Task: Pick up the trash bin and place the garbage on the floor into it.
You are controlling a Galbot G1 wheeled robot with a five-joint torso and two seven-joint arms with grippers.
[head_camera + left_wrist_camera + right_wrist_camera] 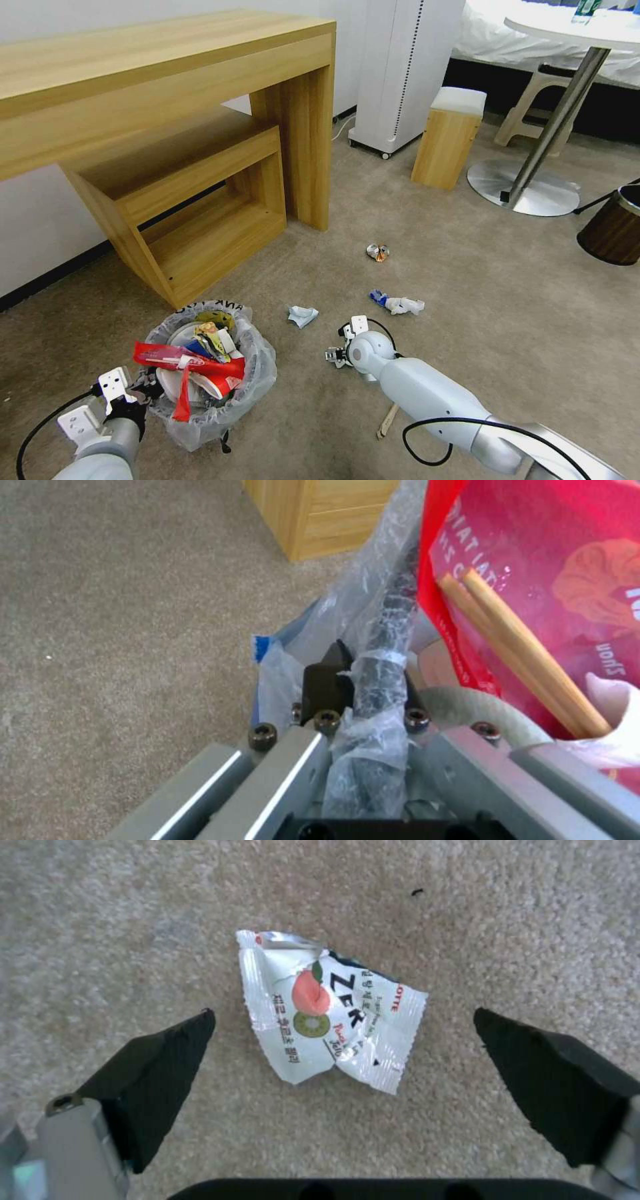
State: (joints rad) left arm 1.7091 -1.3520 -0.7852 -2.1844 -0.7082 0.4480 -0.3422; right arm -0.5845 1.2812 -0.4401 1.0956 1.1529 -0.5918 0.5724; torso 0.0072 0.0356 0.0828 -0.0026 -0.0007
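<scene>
My left gripper [363, 680] is clamped on the bin's [257, 373] near-left rim. My right gripper [343, 1060], fingers spread wide, hangs over a white wrapper [330, 1010] lying on the carpet [467, 280] midway between them, right of the bin.

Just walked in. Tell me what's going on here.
The left gripper is clamped on the rim of the trash bin, which already holds a red wrapper and other litter. The right gripper hangs open above a white snack wrapper lying on the carpet. A crushed can, a crumpled paper and a blue-white plastic wrapper lie on the floor.
</scene>
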